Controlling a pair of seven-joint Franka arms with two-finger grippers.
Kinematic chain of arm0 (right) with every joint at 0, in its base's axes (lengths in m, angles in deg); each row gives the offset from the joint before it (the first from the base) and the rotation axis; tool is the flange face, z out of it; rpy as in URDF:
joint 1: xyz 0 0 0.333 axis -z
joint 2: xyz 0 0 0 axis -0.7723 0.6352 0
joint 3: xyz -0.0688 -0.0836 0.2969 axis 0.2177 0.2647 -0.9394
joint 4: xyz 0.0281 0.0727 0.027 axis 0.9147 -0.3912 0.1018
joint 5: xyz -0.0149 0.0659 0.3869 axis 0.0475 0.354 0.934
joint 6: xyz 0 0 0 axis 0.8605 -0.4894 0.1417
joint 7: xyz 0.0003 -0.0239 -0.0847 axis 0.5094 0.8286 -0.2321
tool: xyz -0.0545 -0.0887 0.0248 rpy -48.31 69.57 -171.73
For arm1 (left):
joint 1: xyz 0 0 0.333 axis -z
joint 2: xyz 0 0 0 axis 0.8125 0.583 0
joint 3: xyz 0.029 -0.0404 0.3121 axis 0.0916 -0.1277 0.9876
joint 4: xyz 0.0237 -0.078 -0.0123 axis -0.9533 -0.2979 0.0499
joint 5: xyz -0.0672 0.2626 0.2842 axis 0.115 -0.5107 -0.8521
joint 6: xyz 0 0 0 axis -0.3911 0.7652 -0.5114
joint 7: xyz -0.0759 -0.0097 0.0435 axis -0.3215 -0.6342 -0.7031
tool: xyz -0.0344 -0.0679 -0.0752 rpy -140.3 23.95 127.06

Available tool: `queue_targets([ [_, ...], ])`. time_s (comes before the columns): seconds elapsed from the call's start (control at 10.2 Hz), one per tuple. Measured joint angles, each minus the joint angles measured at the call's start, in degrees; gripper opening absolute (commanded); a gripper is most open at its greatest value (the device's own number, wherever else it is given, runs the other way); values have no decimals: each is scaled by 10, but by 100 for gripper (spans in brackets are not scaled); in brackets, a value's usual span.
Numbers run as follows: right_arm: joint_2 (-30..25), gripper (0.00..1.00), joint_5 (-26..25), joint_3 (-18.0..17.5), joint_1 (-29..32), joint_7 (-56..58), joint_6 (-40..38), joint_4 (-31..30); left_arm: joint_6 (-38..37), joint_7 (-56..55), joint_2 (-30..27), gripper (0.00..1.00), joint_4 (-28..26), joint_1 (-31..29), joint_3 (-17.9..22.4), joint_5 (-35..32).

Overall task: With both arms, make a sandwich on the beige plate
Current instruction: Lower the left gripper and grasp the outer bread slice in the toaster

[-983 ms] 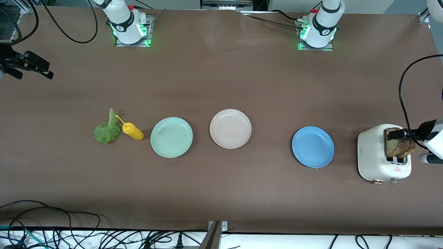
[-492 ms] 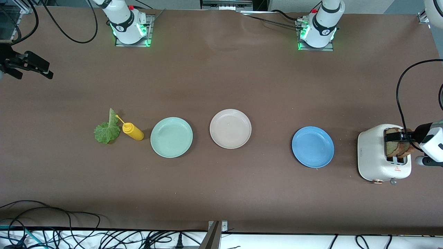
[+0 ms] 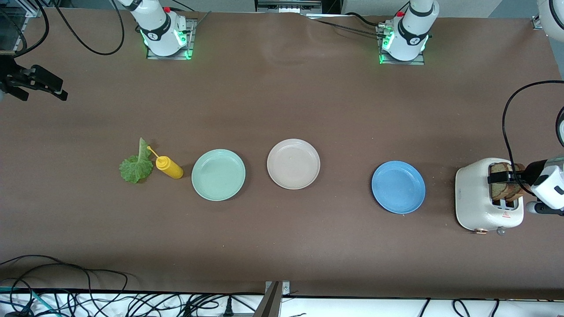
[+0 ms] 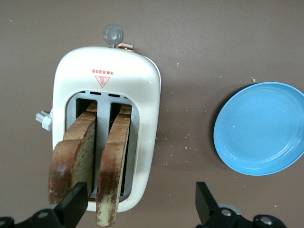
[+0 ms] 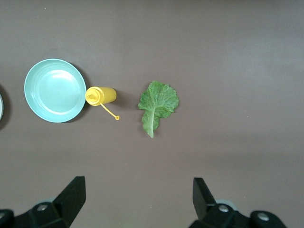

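Brown-crusted bread slices (image 4: 90,156) upright, edge-on in toaster (image 4: 107,85) slots; left tool (image 4: 142,209) wide apart above; right tool (image 5: 137,202) likewise, over table.

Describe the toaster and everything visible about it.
The toaster is a cream-white, rounded two-slot model that looks like glossy plastic or enamel, standing upright at the left arm's end of the table, beside the blue plate. It has a grey knob on a copper-coloured lever at one end and a small red warning mark on top. Two brown-crusted bread slices stand in its slots, sticking well out. The open left gripper hangs over them, touching nothing.
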Motion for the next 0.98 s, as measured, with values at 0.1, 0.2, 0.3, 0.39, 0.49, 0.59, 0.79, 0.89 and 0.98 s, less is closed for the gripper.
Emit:
queue_targets([
  [0.1, 0, 100, 0, 0, 0, 0, 0, 0, 5, 0, 1, 100, 0, 0, 0, 0],
  [0.2, 0, 100, 0, 0, 0, 0, 0, 0, 8, 0, 2, 100, -1, -1, 0, 0],
  [0.3, 0, 100, 0, 0, 0, 0, 0, 0, 12, 0, 2, 100, -3, -2, 0, 0],
  [0.39, 0, 100, 0, 0, 0, 0, 0, 0, 19, 0, 2, 100, -5, -3, 0, 0],
  [0.49, 0, 100, 0, 0, 0, 0, 0, 0, 30, 0, 2, 100, -12, -4, 0, 0],
  [0.59, 0, 100, 0, 0, 0, 0, 0, 0, 40, 0, 2, 100, -20, -6, 0, 0],
  [0.79, 0, 100, 0, 0, 0, 0, 0, 0, 54, 0, 3, 100, -31, -7, 0, 0],
  [0.89, 0, 100, 0, 0, 0, 0, 0, 0, 55, 0, 2, 100, -32, -7, 0, 0],
  [0.98, 0, 100, 0, 0, 0, 0, 0, 0, 55, 0, 2, 95, -33, -7, 0, 0],
])
